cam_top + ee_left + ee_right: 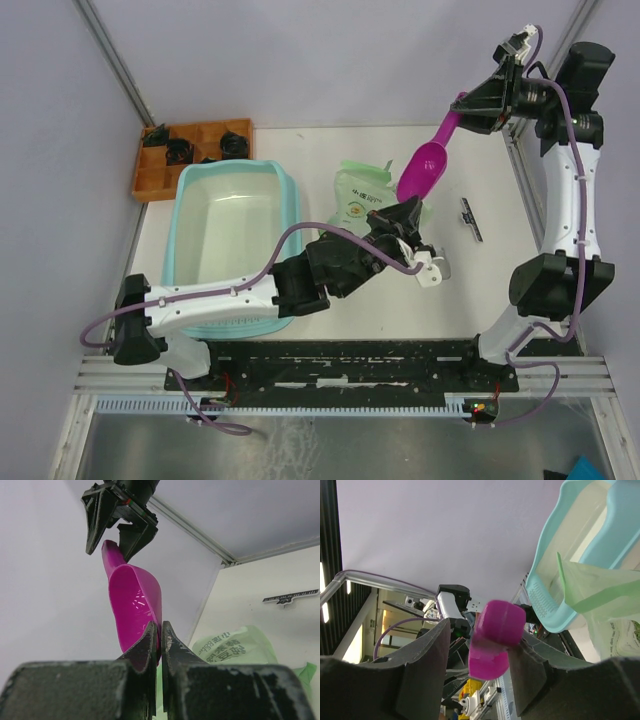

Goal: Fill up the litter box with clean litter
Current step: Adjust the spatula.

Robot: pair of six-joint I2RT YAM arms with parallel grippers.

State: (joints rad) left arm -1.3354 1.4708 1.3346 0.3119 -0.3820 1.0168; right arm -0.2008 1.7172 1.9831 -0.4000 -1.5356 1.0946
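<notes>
Top external shows my right gripper (472, 104) clamping the magenta scoop (425, 168) by its handle, bowl slanting down toward the litter bag (358, 195), with the teal litter box (235, 210) left beyond it, nearer my closed left gripper (405, 218).

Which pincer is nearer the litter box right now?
Left. The left pincer is just right of the litter box; the right pincer holds the scoop well beyond it.
</notes>
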